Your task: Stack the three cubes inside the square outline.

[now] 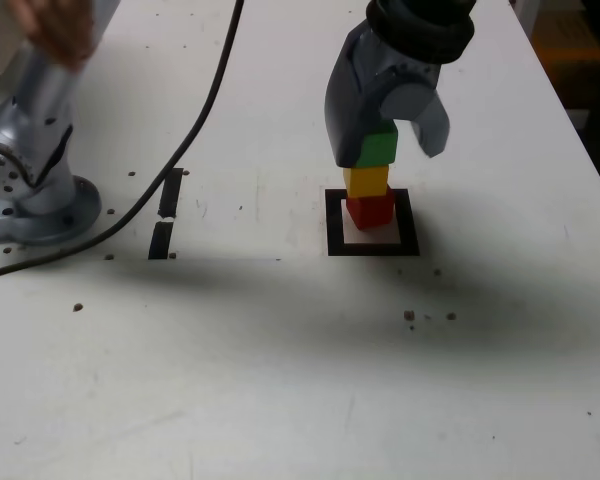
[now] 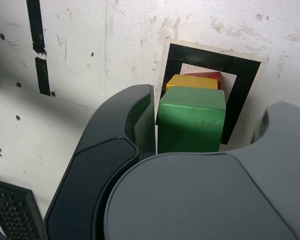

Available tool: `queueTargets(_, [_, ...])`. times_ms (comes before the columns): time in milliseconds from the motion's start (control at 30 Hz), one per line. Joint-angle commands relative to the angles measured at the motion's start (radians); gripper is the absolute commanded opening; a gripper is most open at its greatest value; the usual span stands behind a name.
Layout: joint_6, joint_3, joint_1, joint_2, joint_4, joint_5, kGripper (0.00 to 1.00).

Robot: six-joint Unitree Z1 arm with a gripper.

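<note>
"How many cubes do we count at the square outline [image 1: 336, 230]?"

"Three: we see the red cube [image 1: 372, 210] inside it, the yellow cube [image 1: 366, 181] on the red, and the green cube [image 2: 192, 120] on top, slightly askew."

"And our gripper [image 1: 391, 150]?"

"Above the outline, jaws spread around the green cube, one close beside it, the other well apart; we have hold of nothing."

"What else do we have on the surface?"

"A scuffed white tabletop [image 1: 230, 350] with small dark holes. To the exterior view's left of the outline we count two black strips [image 1: 169, 193], one black cable [image 1: 195, 130] and, farther, one silvery arm base [image 1: 42, 215]. The wrist view adds one black keyboard [image 2: 10, 210], well away from the outline."

"The room?"

"Dark past the table's edge, to the outline's right in the exterior view."
</note>
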Motion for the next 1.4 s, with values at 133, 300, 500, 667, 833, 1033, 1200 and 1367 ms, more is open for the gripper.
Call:
queueTargets(133, [-0.005, 0.006, 0.001, -0.075, 0.014, -0.003, 1.00])
queueTargets(300, [0.002, 0.045, 0.001, -0.154, 0.009, -0.012, 1.00])
queueTargets(500, [0.014, 0.135, 0.001, -0.275, -0.020, -0.005, 1.00])
queueTargets(667, [0.043, 0.292, 0.001, -0.379, -0.069, -0.002, 1.00])
queueTargets(833, [0.085, 0.584, 0.001, -0.528, -0.247, 0.022, 1.00])
queueTargets(1033, [0.135, 0.974, 0.001, -0.645, -0.464, 0.025, 1.00])
queueTargets(1200, [0.195, 1.086, -0.003, -0.632, -0.508, 0.006, 0.99])
queueTargets(1367, [0.207, 1.132, -0.015, -0.610, -0.520, -0.009, 0.99])
